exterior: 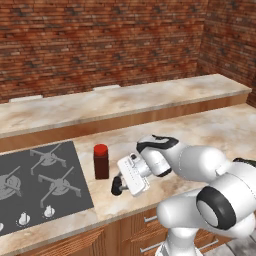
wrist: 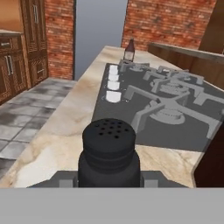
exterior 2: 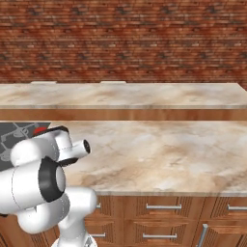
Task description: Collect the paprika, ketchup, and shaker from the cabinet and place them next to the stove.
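Clamped on the shaker [wrist: 108, 153] by gripper [exterior: 120, 185] just right of the stove [exterior: 35, 185]: small, light, rigid, smooth-sided, best held mid-body

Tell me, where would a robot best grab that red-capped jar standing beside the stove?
Probably around the paprika jar's flat-sided body, just under the red cap, fingers closing on two opposite faces. It stands upright on the counter, so a level approach from the front or the right suits; the stove lies on its left, and the gripper, holding the black shaker, sits front-right.
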